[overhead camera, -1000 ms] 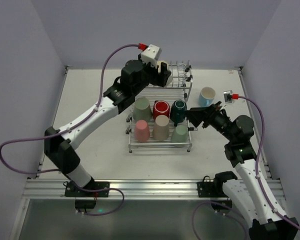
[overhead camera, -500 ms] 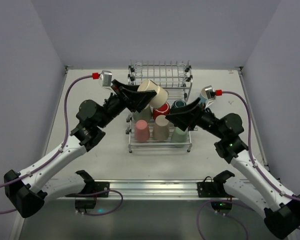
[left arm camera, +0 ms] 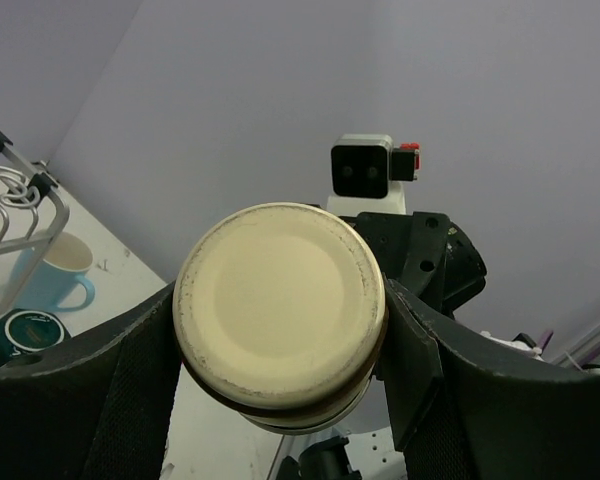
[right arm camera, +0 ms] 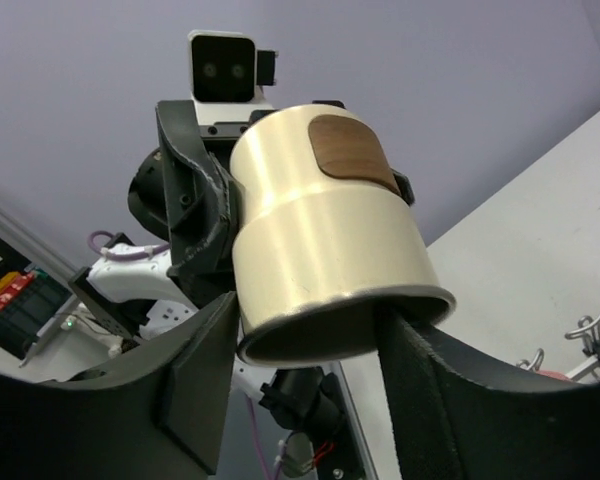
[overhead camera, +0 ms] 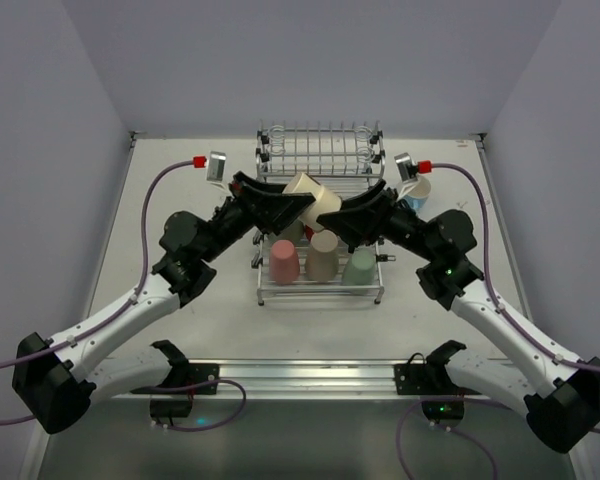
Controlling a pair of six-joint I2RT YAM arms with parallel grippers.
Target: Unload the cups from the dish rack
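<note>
Both arms meet above the dish rack (overhead camera: 320,140). My left gripper (overhead camera: 295,198) is shut on the base end of the beige cup (overhead camera: 317,202) and holds it tilted in the air. In the left wrist view the cup's base (left arm camera: 280,300) fills the gap between my fingers (left arm camera: 130,380). My right gripper (overhead camera: 348,212) is open, its jaws wide on either side of the cup's rim end (right arm camera: 320,250) and close against it. A pink cup (overhead camera: 284,262), a tan cup (overhead camera: 323,257) and a green cup (overhead camera: 360,266) stand upside down in the lower tray. The arms hide the cups behind them.
A light blue mug (overhead camera: 418,192) stands upright on the table right of the rack, also in the left wrist view (left arm camera: 50,275). A dark teal cup (left arm camera: 25,330) sits in the rack below. The lower tray's front rim (overhead camera: 320,297) faces the arm bases.
My left arm pulled back from the upper shelf with the beige cup and now holds it over the rack's middle. My right gripper moved up and left until its jaws flank the cup.
</note>
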